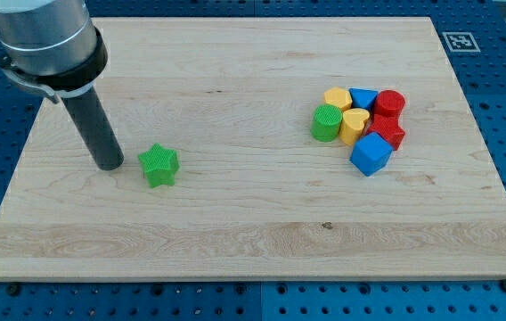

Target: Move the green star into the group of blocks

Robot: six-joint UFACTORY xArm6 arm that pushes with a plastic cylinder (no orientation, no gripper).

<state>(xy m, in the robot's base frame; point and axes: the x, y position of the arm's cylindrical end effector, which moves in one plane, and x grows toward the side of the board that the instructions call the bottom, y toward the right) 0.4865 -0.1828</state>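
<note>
Green star (159, 166) flat on the desk (235, 232), no clear long axis, one point toward twelve o'clock, my tip (110, 166) just beside it at nine o'clock, no pincer here, group of blocks (361, 125) far off at three o'clock.

Coming in from the view's top left: a wide grey cylindrical arm segment (44, 36), cut off by the frame edge, ringed at its lower rim by a black band. Narrowing below that into a straight dark rod (93, 120), leaning slightly toward the view's right on its way down. Ending in my tip (110, 166), planted low in the left half of the view, its very end right at surface level. No jaws here, just the blunt rod end. Nothing clamped, nothing carried; rod bare along its full visible length.
</note>
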